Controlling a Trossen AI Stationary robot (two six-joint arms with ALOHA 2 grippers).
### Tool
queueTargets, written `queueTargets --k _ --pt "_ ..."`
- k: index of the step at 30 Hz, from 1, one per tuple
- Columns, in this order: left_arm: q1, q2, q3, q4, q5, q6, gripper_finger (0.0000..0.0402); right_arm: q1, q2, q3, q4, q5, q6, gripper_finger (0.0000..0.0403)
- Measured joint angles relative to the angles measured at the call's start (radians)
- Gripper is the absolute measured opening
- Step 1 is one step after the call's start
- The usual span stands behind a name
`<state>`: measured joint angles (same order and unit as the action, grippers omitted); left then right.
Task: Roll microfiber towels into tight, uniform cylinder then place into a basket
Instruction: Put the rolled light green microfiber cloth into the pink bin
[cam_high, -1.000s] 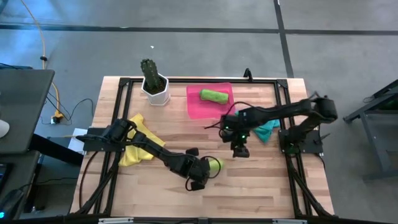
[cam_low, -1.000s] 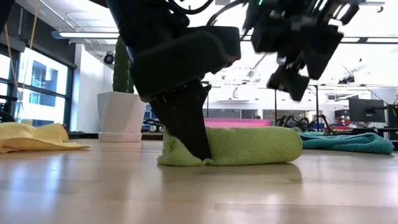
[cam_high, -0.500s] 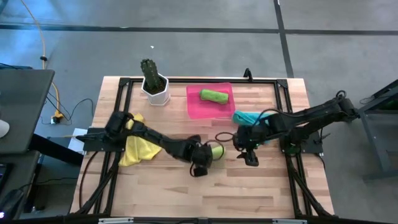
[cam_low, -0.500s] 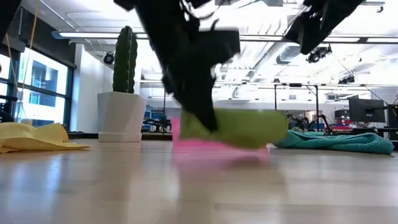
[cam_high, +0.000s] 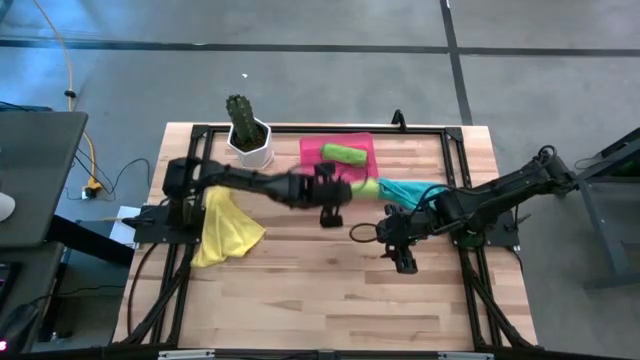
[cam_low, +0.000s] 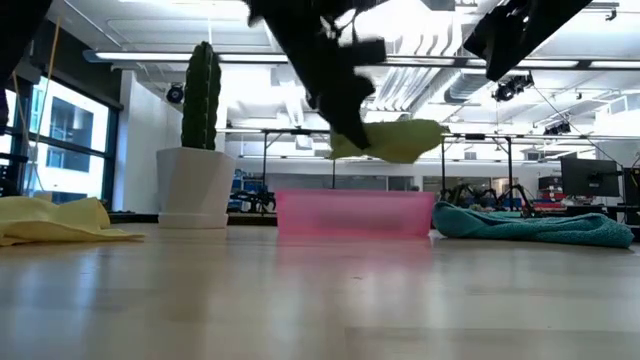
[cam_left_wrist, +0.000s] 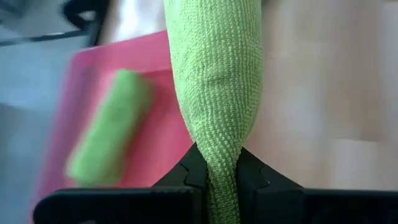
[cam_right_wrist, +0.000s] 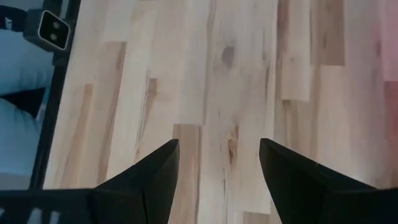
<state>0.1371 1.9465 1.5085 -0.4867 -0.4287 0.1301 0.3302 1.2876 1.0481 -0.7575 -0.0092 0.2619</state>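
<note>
Pale wooden planks form the desk (cam_high: 300, 290), framed by black rails. Above it, the left gripper (cam_high: 335, 190) is clenched on 1 rolled lime green towel (cam_high: 364, 187), pinching one end of the roll between its fingers (cam_left_wrist: 186, 177) so the rest hangs out past them. In the low view this roll (cam_low: 390, 140) hangs in the air above the pink basket (cam_low: 352, 213), clear of its rim. From overhead it sits at the basket's (cam_high: 312, 172) near edge, toward the right corner of it.

Inside the basket lies a 2nd rolled lime green towel (cam_high: 344, 154), resting on the floor near the far side. The teal towel (cam_high: 405, 189) lies crumpled on the desk just beside the basket's right edge. The yellow towel (cam_high: 225, 225) is spread loosely near the desk's left edge, well apart from the basket.

The right gripper (cam_high: 400, 255) hovers over bare planks toward the right side of the desk, jaws about half open and grasping nothing. A white pot with a cactus (cam_high: 246, 130) stands at the far edge, left of the basket.
</note>
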Motion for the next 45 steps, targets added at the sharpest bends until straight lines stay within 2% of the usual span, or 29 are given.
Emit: queueTargets --k 4,7,10,15,18,28,33,45 --pt "0.117 0.014 -0.001 0.058 0.048 0.171 0.0020 0.000 0.000 0.000 -0.003 0.020 0.000 0.0215" --pt "0.205 0.018 -0.001 0.081 0.155 0.265 0.0020 0.000 0.000 0.000 -0.004 0.021 0.009 0.0215" --pt "0.284 0.025 -0.001 0.077 0.297 0.292 0.0020 0.000 0.000 0.000 -0.004 0.028 0.006 0.0215" --pt "0.350 0.050 -0.001 0.084 0.452 0.306 0.0020 -0.005 0.000 0.000 -0.005 0.029 -0.010 0.0215" --pt "0.346 0.077 -0.001 0.088 0.459 0.340 0.0020 -0.011 0.000 0.000 -0.005 0.029 -0.006 0.0215" --pt "0.340 0.161 0.000 0.072 0.390 0.379 0.0027 -0.011 0.000 0.000 -0.012 0.029 -0.027 0.0215" --pt "0.347 0.165 0.000 0.069 0.396 0.363 0.0025 -0.011 0.000 0.000 -0.014 0.028 -0.055 0.0215" --pt "0.347 0.167 0.000 0.048 0.367 0.361 0.0050 -0.011 0.000 0.000 -0.035 0.028 -0.063 0.0215"
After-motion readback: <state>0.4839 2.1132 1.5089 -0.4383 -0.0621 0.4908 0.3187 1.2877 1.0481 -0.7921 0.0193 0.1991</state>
